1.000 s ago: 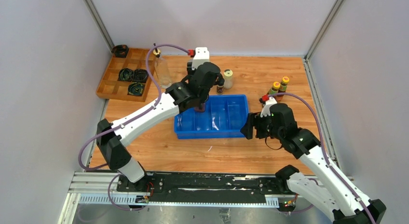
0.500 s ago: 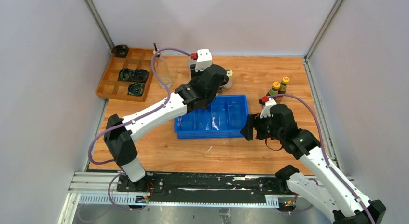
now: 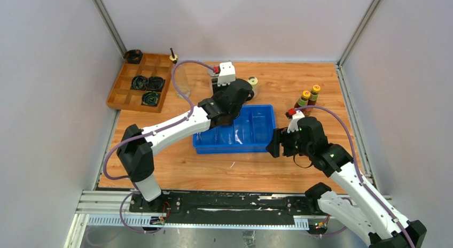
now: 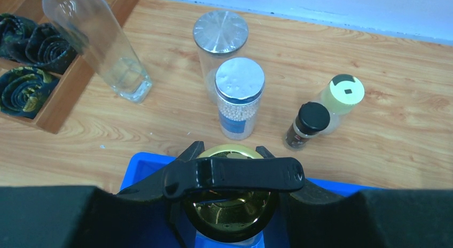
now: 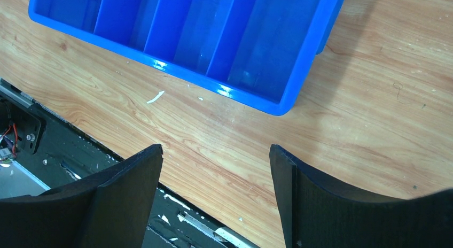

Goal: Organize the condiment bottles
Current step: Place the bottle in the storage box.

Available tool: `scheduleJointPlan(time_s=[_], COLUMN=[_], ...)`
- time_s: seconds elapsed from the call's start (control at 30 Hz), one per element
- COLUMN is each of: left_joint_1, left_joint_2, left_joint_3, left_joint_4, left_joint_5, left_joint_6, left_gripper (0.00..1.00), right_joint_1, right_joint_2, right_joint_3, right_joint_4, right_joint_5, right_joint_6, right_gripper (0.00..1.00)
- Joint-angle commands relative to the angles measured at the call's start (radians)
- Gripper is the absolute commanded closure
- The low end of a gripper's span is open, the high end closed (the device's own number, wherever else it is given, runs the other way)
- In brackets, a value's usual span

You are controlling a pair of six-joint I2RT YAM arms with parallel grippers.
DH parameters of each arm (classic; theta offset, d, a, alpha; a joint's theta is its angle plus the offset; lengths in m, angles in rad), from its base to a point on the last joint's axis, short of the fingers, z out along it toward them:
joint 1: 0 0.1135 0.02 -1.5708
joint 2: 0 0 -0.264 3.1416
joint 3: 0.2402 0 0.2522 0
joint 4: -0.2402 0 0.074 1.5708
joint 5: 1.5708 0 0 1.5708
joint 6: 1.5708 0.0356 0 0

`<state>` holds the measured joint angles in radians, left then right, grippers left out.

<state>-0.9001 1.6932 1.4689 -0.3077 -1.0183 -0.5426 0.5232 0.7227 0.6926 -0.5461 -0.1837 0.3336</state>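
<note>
- Just past blue bin (image 4: pixel 140 168) far rim: front silver-lidded jar (image 4: pixel 240 79) stood right before rear silver-lidded jar (image 4: pixel 220 31), no gap betw. them.
- Black-capped bottle (image 4: pixel 312 117) sat tight vs. cream-lidded jar (image 4: pixel 346 90); only a narrow strip of wood to front jar.
- Wider lane betw. tall clear bottle (image 4: pixel 96 39) & the jars.
- L gripper (image 4: pixel 231 202), clamped on gold-lidded jar (image 4: pixel 229 221), blocked bin's far-left part.
- R gripper (image 5: pixel 213 168), fingers apart, hung over bare table (image 5: pixel 374 114); bin corner near.

Wood table (image 3: pixel 213 170), blue bin (image 3: pixel 229 148), bottles (image 3: pixel 305 97), tray (image 3: pixel 120 93)
</note>
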Motion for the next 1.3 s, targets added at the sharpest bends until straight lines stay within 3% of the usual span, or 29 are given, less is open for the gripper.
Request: scheduleJointPlan(time_s=[0.0,0.4,0.47,0.63,0.83,1.13,1.27], left_joint_1=[-0.01,-0.008,-0.008,-0.008,-0.008,-0.011,-0.054], left_joint_2=[0.005,0.037,0.039,0.032,0.021,-0.06,-0.176], left_joint_3=[-0.027,-0.068,-0.065,-0.057,-0.043,0.018,-0.043], left_joint_4=[0.128,0.178,0.169,0.139,0.093,-0.074,-0.154], left_joint_5=[-0.063,-0.051,-0.045,-0.045,-0.057,0.059,0.131], left_joint_6=[-0.03,-0.022,-0.026,-0.035,-0.039,-0.031,-0.057], left_gripper=[0.73,0.68,0.63,0.41,0.32,0.29,0.3], right_joint_1=[0.014,0.014,0.014,0.015,0.014,0.015,0.014], right_joint_2=[-0.002,-0.005,-0.005,-0.003,-0.008,-0.016,-0.019], right_joint_3=[-0.015,-0.028,-0.028,-0.027,-0.028,-0.026,-0.022], right_joint_4=[-0.007,0.002,0.002,0.002,0.003,0.003,0.003], right_joint_5=[-0.017,-0.017,-0.018,-0.02,-0.025,-0.036,-0.042], right_joint_6=[-0.01,-0.005,-0.005,-0.005,-0.005,0.002,0.007], right_gripper=[0.21,0.21,0.21,0.21,0.21,0.21,0.21])
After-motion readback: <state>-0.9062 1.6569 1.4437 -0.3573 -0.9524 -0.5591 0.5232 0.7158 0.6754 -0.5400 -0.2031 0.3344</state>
